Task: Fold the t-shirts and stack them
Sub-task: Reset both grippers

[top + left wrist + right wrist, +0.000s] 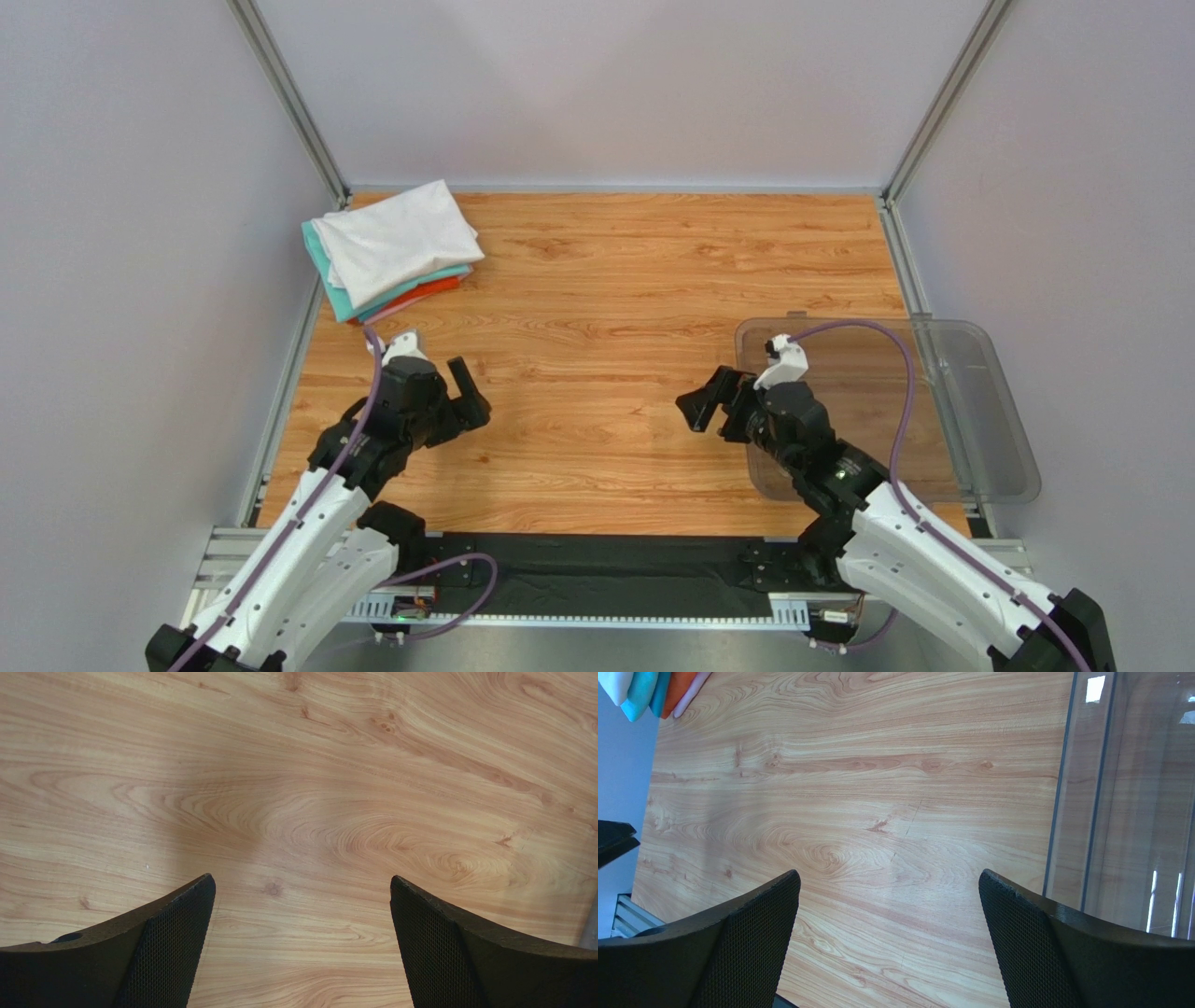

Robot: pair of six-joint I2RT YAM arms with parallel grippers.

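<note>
A stack of folded t-shirts (pixel 393 249) lies at the table's far left corner, a white one on top, with teal, pink and orange-red edges under it. Its corner shows in the right wrist view (pixel 654 689). My left gripper (pixel 470 389) is open and empty, hovering over bare wood below the stack; in the left wrist view (pixel 302 896) only wood shows between its fingers. My right gripper (pixel 709 402) is open and empty over the table's middle, left of the bin, with wood between its fingers in the right wrist view (pixel 889 896).
A clear plastic bin (pixel 982 406) stands empty at the table's right side, its wall visible in the right wrist view (pixel 1130 798). Metal frame rails run along the table's left and right edges, with grey walls around.
</note>
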